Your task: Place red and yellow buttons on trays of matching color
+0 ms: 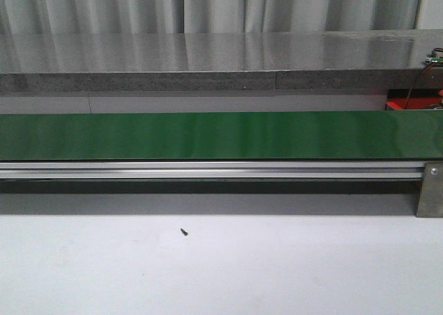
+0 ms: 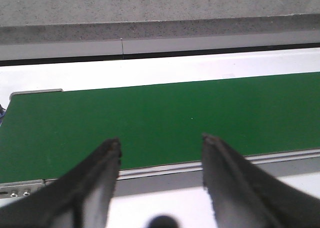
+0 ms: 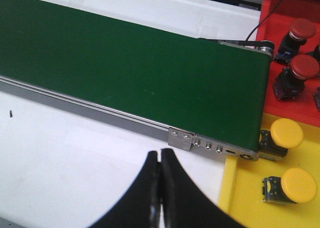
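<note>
In the right wrist view two red buttons (image 3: 302, 29) (image 3: 304, 66) stand on the red tray (image 3: 290, 102), and two yellow buttons (image 3: 286, 133) (image 3: 298, 185) lie on the yellow tray (image 3: 247, 198), both at the end of the green conveyor belt (image 3: 140, 72). My right gripper (image 3: 160, 154) is shut with nothing in it, over the white table beside the belt's end. My left gripper (image 2: 161, 140) hangs open and empty over the near edge of the belt (image 2: 165, 118). The front view shows a corner of the red tray (image 1: 396, 104) but neither gripper.
The green belt (image 1: 221, 135) runs across the front view on an aluminium rail (image 1: 208, 169) with a bracket (image 1: 429, 190) at its right. A small dark screw (image 1: 184, 231) lies on the white table. A grey stone ledge (image 1: 208, 59) runs behind.
</note>
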You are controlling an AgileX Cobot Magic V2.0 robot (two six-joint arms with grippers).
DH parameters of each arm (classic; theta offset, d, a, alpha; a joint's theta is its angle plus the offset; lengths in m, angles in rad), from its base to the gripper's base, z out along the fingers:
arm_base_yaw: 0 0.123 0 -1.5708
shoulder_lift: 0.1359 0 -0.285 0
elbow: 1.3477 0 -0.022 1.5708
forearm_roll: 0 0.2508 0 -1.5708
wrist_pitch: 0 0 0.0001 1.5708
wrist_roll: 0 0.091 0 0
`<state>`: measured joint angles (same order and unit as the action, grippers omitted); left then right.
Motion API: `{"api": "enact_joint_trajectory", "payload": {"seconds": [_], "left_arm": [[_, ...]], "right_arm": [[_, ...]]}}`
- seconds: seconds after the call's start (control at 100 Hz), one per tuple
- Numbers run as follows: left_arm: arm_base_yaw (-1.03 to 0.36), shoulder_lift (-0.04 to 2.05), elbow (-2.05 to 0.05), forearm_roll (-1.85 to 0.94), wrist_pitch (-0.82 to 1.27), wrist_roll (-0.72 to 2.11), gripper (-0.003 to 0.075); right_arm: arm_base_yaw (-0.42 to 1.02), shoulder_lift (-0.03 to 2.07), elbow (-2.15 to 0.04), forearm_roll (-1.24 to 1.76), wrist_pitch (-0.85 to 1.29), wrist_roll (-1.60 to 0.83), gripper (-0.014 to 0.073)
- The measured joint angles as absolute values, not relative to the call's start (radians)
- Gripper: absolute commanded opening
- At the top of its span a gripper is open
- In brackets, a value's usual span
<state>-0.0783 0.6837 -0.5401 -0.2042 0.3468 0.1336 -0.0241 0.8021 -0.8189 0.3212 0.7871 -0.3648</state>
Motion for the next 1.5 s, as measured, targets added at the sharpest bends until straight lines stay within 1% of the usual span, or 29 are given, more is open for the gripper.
{"api": "enact_joint_trajectory", "payload": {"seconds": [0.04,0.32,0.42,0.53,0.75,0.89,1.0,1.23,1.5], "left_arm": [[-0.078,0.684,-0.54,-0.204,0.347,0.134,0.0563],[-0.074,0.684,-0.548,-0.209,0.365,0.125,0.0554],[-0.035,0.704,-0.597,-0.212,0.415,0.111,0.0554],[0.051,0.762,-0.701,-0.21,0.49,0.104,0.0554],[0.266,0.987,-0.945,-0.201,0.624,0.104,0.0554],[0.353,1.154,-1.077,-0.191,0.653,0.103,0.0554],[0.377,1.288,-1.168,-0.165,0.675,0.103,0.0554],[0.377,1.538,-1.336,-0.141,0.724,0.103,0.0554],[0.377,1.709,-1.457,-0.101,0.723,0.103,0.0554]], "right_arm": [[-0.024,0.802,-0.819,0.321,0.787,-0.365,-0.0068],[-0.024,0.802,-0.819,0.321,0.791,-0.365,-0.0068],[-0.024,0.802,-0.819,0.321,0.791,-0.365,-0.0068],[-0.024,0.802,-0.819,0.321,0.791,-0.365,-0.0068],[-0.024,0.802,-0.819,0.321,0.792,-0.365,-0.0068],[-0.024,0.802,-0.819,0.321,0.792,-0.365,-0.0068],[-0.024,0.802,-0.819,0.321,0.792,-0.365,-0.0068],[-0.024,0.802,-0.819,0.321,0.792,-0.365,-0.0068],[-0.024,0.802,-0.819,0.321,0.792,-0.365,-0.0068]]}}
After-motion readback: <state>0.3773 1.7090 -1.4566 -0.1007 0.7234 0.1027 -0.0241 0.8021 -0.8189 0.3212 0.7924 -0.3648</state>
